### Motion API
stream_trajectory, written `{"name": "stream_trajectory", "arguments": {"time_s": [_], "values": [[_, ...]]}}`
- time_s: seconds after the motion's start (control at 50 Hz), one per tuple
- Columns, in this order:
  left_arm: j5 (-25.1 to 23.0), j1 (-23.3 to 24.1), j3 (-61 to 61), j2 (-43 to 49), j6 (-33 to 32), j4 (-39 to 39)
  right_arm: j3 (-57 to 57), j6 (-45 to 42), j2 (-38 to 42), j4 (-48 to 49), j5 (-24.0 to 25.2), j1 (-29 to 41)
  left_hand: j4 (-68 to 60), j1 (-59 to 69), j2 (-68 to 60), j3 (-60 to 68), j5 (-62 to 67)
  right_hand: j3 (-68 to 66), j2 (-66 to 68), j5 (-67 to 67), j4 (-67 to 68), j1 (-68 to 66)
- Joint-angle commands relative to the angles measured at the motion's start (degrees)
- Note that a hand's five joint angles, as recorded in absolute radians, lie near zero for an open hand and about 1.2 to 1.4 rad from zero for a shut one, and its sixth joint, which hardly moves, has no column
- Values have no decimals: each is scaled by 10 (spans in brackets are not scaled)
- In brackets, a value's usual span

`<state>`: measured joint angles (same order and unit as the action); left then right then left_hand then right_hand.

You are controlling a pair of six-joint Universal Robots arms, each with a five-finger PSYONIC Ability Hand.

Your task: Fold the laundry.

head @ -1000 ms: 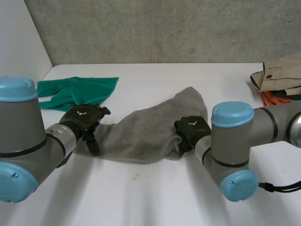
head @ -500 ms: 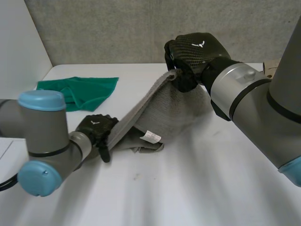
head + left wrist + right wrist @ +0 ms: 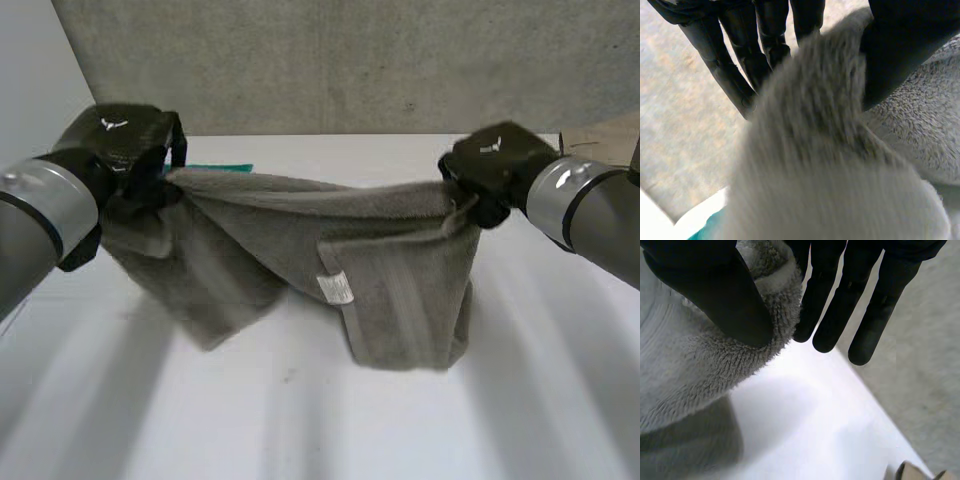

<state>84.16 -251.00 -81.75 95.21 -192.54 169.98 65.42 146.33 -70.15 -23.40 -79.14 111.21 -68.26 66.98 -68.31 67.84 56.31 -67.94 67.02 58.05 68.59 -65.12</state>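
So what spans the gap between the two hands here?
The grey towel, its top edge stretched from the left hand to the right hand, in the head view.

A grey towel [image 3: 400,290] hangs stretched above the white table [image 3: 300,420]. The left hand [image 3: 120,150] pinches its left upper end and the right hand [image 3: 495,170] its right. A white label [image 3: 336,288] faces near. A green cloth [image 3: 218,167] peeks out far left.
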Motion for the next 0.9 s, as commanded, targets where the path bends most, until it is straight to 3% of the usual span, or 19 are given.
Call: {"name": "stream_trajectory", "arguments": {"time_s": [0.02, 0.08, 0.18, 0.26, 0.36, 0.54, 0.68, 0.8, 0.9], "values": [[4, 9, 80, 114, -2, -17, -41, -20, 94, -12, 26, -13, -117, 130, -117, 122, 137, -121, 130, 119, 114, -149], [32, 18, 165, 202, -7, -14, -66, -19, 134, 13, 22, -13, -117, 130, -117, 122, 137, -121, 130, 119, 114, -149], [47, 25, 362, 298, -23, -15, -180, -18, 211, 158, -15, -16, -117, 130, -117, 122, 137, -121, 130, 119, 114, -149], [45, 33, 496, 290, -10, 1, -270, -3, 211, 288, -40, -15, -116, 129, -115, 120, 135, -121, 130, 119, 114, -149], [50, 46, 525, 238, 33, 61, -313, 51, 171, 397, -17, -16, -117, 130, -117, 122, 137, -121, 130, 119, 114, -149], [56, 50, 384, 229, 39, 89, -238, 120, 119, 321, 129, -47, -116, 129, -115, 120, 135, -121, 130, 119, 114, -149], [56, 46, 239, 235, 35, 89, -169, 115, 130, 246, 202, -85, -102, 115, -102, 107, 122, -121, 130, 119, 114, -149], [52, 47, 134, 268, 12, 84, -115, 55, 181, 180, 256, -115, -57, 70, -57, 61, 77, -121, 130, 119, 114, -149], [42, 56, 92, 281, -7, 80, -95, -31, 226, 135, 258, -122, 35, -23, 36, -31, -16, -121, 130, 119, 114, -149]]}}
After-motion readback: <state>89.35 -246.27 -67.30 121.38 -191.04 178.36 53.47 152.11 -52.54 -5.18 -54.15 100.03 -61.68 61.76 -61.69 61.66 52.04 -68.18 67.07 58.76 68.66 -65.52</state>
